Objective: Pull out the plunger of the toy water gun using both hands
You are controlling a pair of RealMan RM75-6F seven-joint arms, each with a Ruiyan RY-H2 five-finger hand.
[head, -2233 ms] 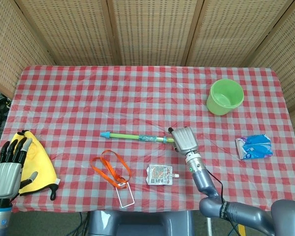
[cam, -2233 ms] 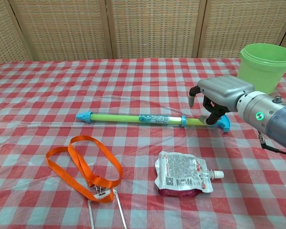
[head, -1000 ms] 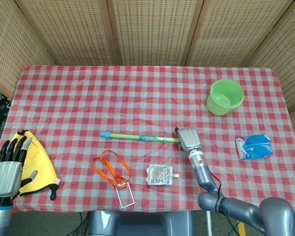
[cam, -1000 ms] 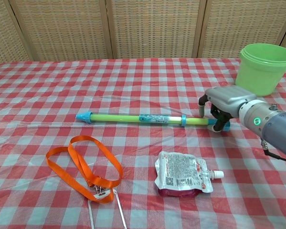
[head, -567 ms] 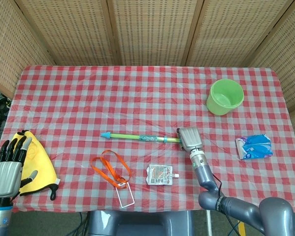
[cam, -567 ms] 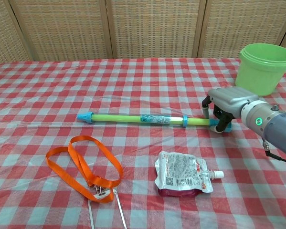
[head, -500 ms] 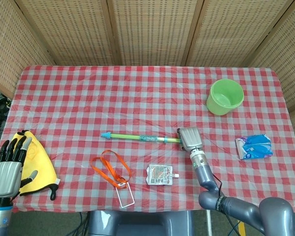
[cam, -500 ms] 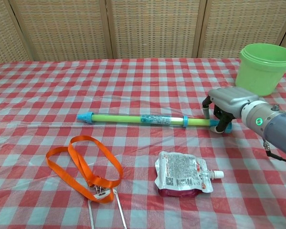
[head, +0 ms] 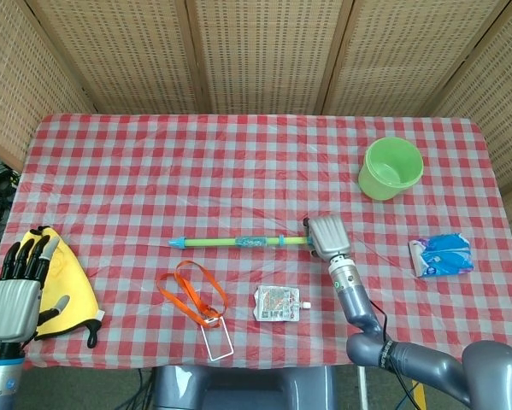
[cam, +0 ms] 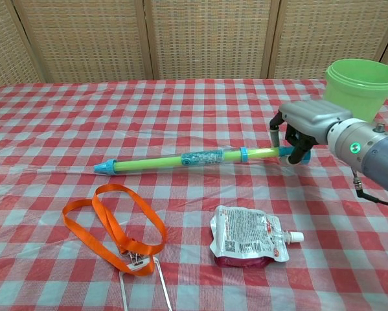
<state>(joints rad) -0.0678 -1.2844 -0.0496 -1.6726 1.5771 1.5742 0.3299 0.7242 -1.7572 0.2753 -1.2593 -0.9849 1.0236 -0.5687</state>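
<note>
The toy water gun [cam: 181,159] is a thin green tube with a blue nozzle at its left end and a blue plunger handle at its right end. It lies slanted across the middle of the checked cloth, also seen as the water gun [head: 238,243] in the head view. My right hand [cam: 305,127] grips the plunger handle end, while the nozzle rests on the cloth. In the head view my right hand [head: 327,237] covers the handle. My left hand [head: 18,292] hovers at the lower left table edge, fingers apart, holding nothing.
A green bucket [cam: 360,85] stands behind my right hand. An orange lanyard [cam: 113,227] and a foil pouch [cam: 249,234] lie near the front edge. A blue packet [head: 442,254] lies at the right, and a yellow cloth [head: 66,282] beside my left hand.
My right hand has moved the handle end farther back, so the water gun now slants, with its nozzle slid left and nearer the front. My left hand has barely moved.
</note>
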